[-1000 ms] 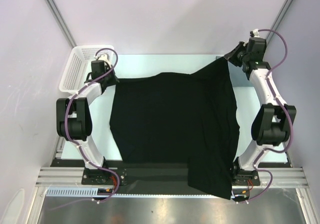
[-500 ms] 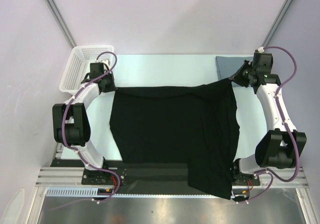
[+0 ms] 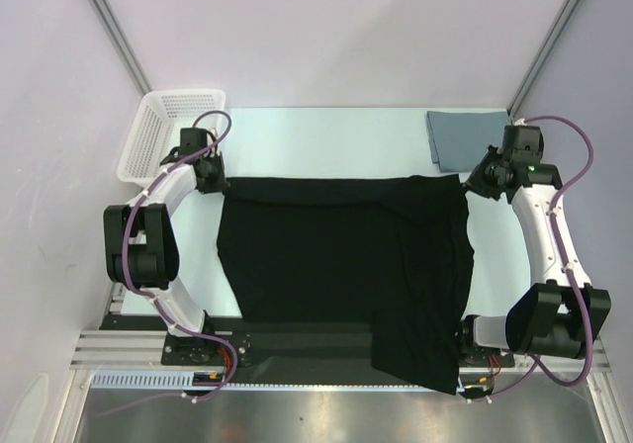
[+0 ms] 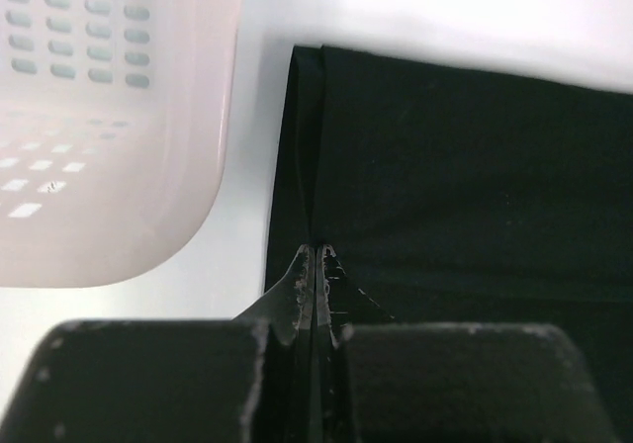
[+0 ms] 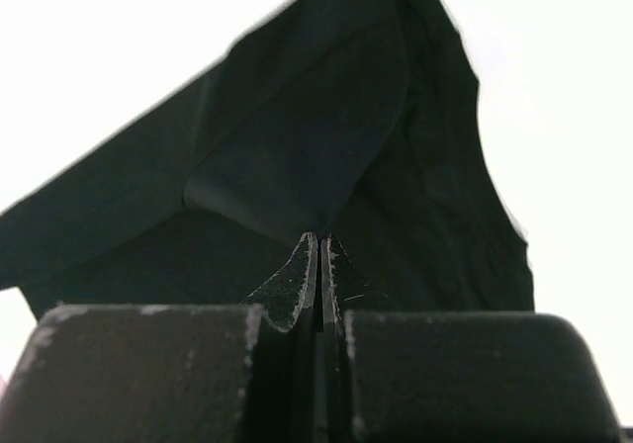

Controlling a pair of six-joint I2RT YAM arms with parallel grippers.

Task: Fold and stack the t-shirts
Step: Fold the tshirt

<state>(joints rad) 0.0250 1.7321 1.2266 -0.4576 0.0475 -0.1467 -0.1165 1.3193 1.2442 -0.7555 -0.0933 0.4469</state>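
The black shirt [image 3: 336,255] lies spread across the middle of the pale tabletop [image 3: 326,136]. It is a soft, matte, plain cloth. Its far edge runs nearly straight between the two arms, with a narrow band doubled over along it. A second layer lies folded over the right side, with slack creases. The near right part hangs past the near edge of the tabletop, over the metal rail [image 3: 297,349] by the right arm's base.

The left end effector [image 3: 220,180] sits at the far left corner of the shirt. In the left wrist view its fingers [image 4: 302,275] are pressed together, with the stitched hem of the black shirt [image 4: 465,196] running into their tips, so it is pinching that corner. The right end effector [image 3: 469,182] is at the far right corner. In the right wrist view its fingers [image 5: 297,275] also stand tight together. The black shirt [image 5: 297,146] rises from their tips in a smooth folded flap, so it appears to be pinching the cloth, though the bright glare around it makes the contact itself hard to see.

The grey shirt [image 3: 465,138] lies at the far right corner of the tabletop as a flat, folded rectangle of slate-blue cloth, just beyond the right end effector and apart from the black shirt.

A white plastic basket [image 3: 163,127] with a grid of small slots stands at the far left corner. In the left wrist view the basket [image 4: 109,117] has a rounded corner just beside the black hem.
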